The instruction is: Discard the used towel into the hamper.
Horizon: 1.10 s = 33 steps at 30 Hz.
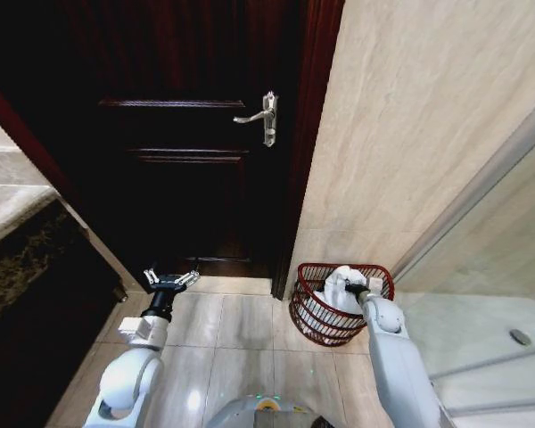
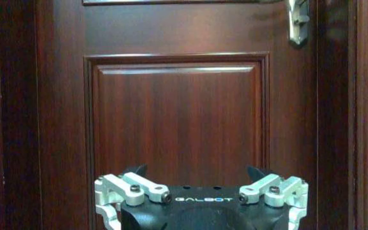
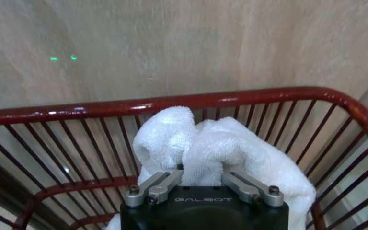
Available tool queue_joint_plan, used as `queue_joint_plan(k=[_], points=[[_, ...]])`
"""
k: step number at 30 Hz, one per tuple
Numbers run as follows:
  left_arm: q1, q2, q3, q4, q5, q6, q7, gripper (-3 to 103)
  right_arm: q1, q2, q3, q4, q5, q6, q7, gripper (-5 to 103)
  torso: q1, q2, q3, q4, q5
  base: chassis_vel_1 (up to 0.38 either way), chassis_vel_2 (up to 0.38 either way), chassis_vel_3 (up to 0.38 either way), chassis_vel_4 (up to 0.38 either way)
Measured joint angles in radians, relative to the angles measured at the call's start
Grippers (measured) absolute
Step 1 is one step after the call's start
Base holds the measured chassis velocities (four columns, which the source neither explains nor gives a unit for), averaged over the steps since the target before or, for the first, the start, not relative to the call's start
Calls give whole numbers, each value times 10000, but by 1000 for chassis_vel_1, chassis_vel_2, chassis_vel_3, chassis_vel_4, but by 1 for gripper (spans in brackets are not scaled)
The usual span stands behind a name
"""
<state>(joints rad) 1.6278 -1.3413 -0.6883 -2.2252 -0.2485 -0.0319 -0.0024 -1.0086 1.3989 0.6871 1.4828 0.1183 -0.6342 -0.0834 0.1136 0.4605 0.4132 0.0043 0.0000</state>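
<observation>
The hamper [image 1: 310,319] is a red wire basket standing on the floor against the tiled wall, to the right of the door. A white towel [image 1: 337,283] sits bunched just inside its rim. My right gripper [image 1: 357,285] reaches down into the basket and is shut on the towel. In the right wrist view the towel [image 3: 235,143] bulges up from between the gripper [image 3: 202,168] fingers, with the hamper's rim [image 3: 235,98] and bars curving around it. My left gripper [image 1: 171,280] hangs open and empty low in front of the door, its tips [image 2: 195,171] apart.
A dark wooden door [image 1: 187,178] with a silver lever handle [image 1: 266,118] is straight ahead. A dark stone counter [image 1: 18,259] runs along the left. A glass shower partition [image 1: 481,267] and shower floor lie on the right. The floor is pale tile [image 1: 241,330].
</observation>
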Motion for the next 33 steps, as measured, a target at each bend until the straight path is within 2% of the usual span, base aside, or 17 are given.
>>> queue_joint_plan(k=[3, 5, 7, 9, 10, 13, 14, 17, 19, 21, 22, 24, 25, 27, 28, 30, 33], points=[[1, 11, 0, 0, 0, 10, -1, 100, 107, -29, 3, -50, 142, -336, -82, 7, -45, -116, -71, 0, 0, 0, 0, 0, 0], [-1, 16, 0, 0, -1, 17, -3, 100, 224, -30, 10, -154, 279, -521, -58, 15, -84, -210, -126, 0, 0, 0, 0, 0, 0], [-3, 20, 2, 0, -1, 20, -4, 100, 283, -30, 11, -199, 333, -601, -20, 15, -103, -258, -157, 0, 1, 0, 0, 0, 0], [-5, 23, 4, 0, -6, 23, -5, 100, 378, -70, 11, -220, 402, -868, 14, 25, -142, -364, -223, 1, 0, 0, 0, 0, 0], [-5, 23, 4, 0, -6, 23, -5, 100, 378, -70, 11, -220, 402, -868, 14, 25, -142, -364, -223, 1, 0, 0, 0, 0, 0], [-7, 9, 4, 16, -12, 19, -6, 100, 380, -243, -21, -59, 375, -1005, -5, 41, -202, -526, -324, 1, 1, 0, 0, 0, 0], [-7, 9, 4, 16, -12, 19, -6, 100, 380, -243, -21, -59, 375, -1005, -5, 41, -202, -526, -324, 1, 1, 0, 0, 0, 0], [-3, -12, 8, 24, -14, -4, -3, 100, 367, -428, -9, 131, 317, -1009, 64, 58, -259, -692, -433, 1, 3, 0, 0, 0, 0], [-3, -16, 8, 26, -14, -9, -1, 100, 348, -471, 6, 239, 316, -984, 125, 58, -272, -731, -458, 1, 3, 0, 0, 0, 0], [-8, -26, 6, 48, -16, -33, 2, 100, 225, -574, 85, 703, 360, -580, 462, 69, -315, -854, -538, 1, 2, 0, 0, 0, 0], [-8, -26, 6, 48, -16, -33, 2, 100, 225, -574, 85, 703, 360, -580, 462, 69, -315, -854, -538, 1, 2, 0, 0, 0, 0], [-6, -42, 7, 63, -17, -69, 9, 100, 34, -673, 134, 1244, 543, -341, 776, 80, -353, -968, -614, 1, 2, 0, 0, 0, 0], [-6, -42, 7, 63, -17, -69, 9, 100, 34, -673, 134, 1244, 543, -341, 776, 80, -353, -968, -614, 1, 2, 0, 0, 0, 0], [-6, -63, 25, 86, -18, -128, 22, 100, -204, -778, 165, 1789, 708, -329, 812, 90, -393, -1081, -687, 0, 1, 0, 0, 0, 0], [-6, -63, 25, 86, -18, -128, 22, 100, -204, -778, 165, 1789, 708, -329, 812, 90, -393, -1081, -687, 0, 1, 0, 0, 0, 0], [-17, -80, 47, 93, -35, -212, 38, 100, -351, -824, 170, 2135, 803, -355, 813, 100, -433, -1180, -751, 0, 0, 0, 0, 0, 0], [-25, -87, 63, 100, -68, -388, 70, 100, -436, -835, 167, 2296, 912, -446, 813, 100, -455, -1253, -801, 0, 0, 0, 0, 0, 0]])
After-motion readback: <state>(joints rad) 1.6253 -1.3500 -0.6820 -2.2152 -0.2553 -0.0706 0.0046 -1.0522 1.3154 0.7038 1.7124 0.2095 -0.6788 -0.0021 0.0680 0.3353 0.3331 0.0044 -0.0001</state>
